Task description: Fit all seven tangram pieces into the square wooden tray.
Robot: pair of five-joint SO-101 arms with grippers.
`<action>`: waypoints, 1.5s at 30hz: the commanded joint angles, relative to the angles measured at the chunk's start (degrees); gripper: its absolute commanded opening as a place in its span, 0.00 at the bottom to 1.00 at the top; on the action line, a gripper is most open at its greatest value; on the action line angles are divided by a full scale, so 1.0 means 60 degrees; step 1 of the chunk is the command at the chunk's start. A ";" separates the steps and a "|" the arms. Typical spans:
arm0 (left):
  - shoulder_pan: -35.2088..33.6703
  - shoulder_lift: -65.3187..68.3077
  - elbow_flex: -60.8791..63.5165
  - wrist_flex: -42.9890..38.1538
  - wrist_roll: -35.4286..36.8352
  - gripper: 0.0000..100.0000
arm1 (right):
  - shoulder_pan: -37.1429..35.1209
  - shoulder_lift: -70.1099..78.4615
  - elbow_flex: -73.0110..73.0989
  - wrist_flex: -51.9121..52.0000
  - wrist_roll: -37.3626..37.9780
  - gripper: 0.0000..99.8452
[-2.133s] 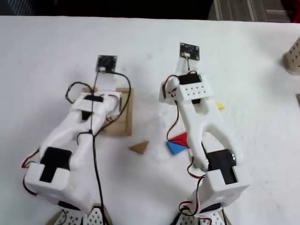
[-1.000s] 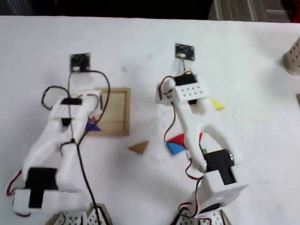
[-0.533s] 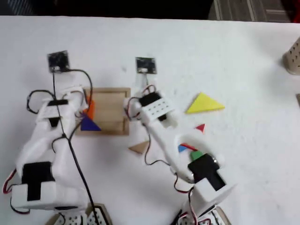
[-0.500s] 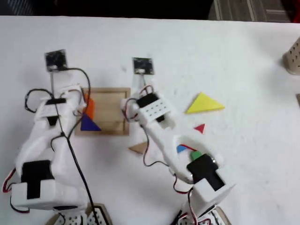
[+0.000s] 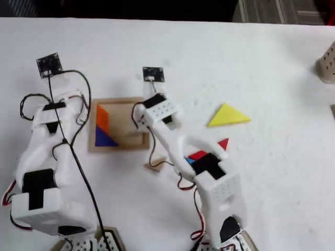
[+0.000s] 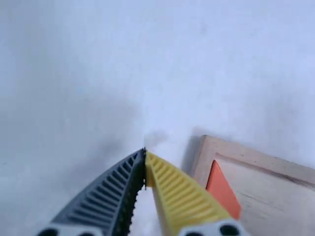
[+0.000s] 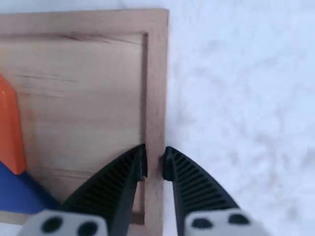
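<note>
A: State of the left arm's fingers point(image 6: 170, 194)?
B: Pressed tip to tip, nothing held. They are seen low over the white bench point(image 5: 272, 63), just beside the outer rim of the square wooden tray point(image 5: 118, 100).
A: Right arm's fingers point(image 7: 115, 184)?
B: Narrow gap. One is set inside the tray's opposite rim and one outside, with the rim pinched between them.
A: Tray contents?
B: An orange flat piece point(image 5: 101, 119) and a blue triangle point(image 5: 104, 139) are laid against the wall on the left arm's side, touching each other.
A: Loose pieces?
B: A large yellow triangle point(image 5: 227, 115) is seen on the bench, well apart from the tray. A small red triangle point(image 5: 224, 143) and a larger red piece point(image 5: 198, 155) are seen beside the right arm. A tan wooden triangle point(image 5: 155, 166) is partly hidden under that arm, near the tray's corner.
</note>
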 commanded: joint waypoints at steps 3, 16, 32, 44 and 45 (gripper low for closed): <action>-0.0037 -0.0007 -0.0557 0.0029 0.0117 0.02 | 0.0799 -0.0403 -0.0278 0.1575 -0.0103 0.02; -0.0022 -0.0007 -0.0498 0.0029 0.0117 0.02 | 0.2425 -0.1780 0.1319 0.1077 0.1070 0.02; -0.0022 -0.0007 -0.0498 0.0044 0.0117 0.02 | 0.2923 -0.2718 0.1333 0.2264 0.2271 0.16; -0.0022 -0.0007 -0.0498 0.0029 0.0117 0.02 | 0.3919 -0.6630 0.5538 0.0872 0.2784 0.10; -0.0022 -0.0007 -0.0498 0.0029 0.0117 0.02 | 0.3963 -0.6850 0.5890 0.0784 0.2784 0.10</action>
